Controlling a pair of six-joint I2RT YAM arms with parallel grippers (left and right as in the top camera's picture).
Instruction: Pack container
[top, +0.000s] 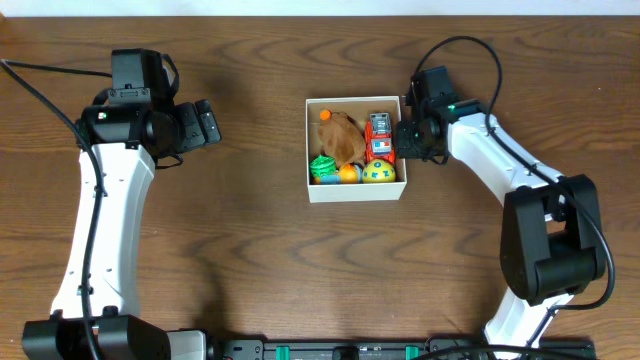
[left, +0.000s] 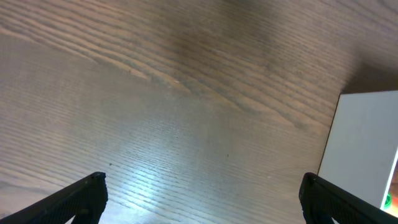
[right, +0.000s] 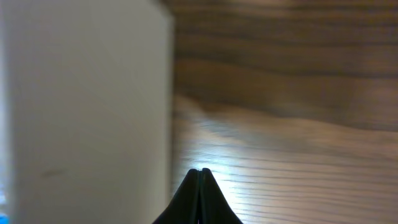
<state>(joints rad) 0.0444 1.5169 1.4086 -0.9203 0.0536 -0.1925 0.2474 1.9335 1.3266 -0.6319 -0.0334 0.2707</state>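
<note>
Both arms (top: 100, 230) bend inward, left gripper (top: 211, 124) gaping empty, right gripper (right: 200, 177) seemingly closed.

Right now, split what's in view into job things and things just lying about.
Job: container; inside it plush, truck, yellow ball, orange ball, green toy.
Lying about: nothing loose seen; only the table.

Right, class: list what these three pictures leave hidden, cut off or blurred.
- Overhead: the right pincer has its tips hidden under its own wrist, so contact with the box is unclear.
- Overhead: the plush covers whatever lies beneath it.
- Left wrist: the box is cut off by the right edge, and its contents barely show.
- Right wrist: the box's near wall is blurred and blocks the inside.
</note>
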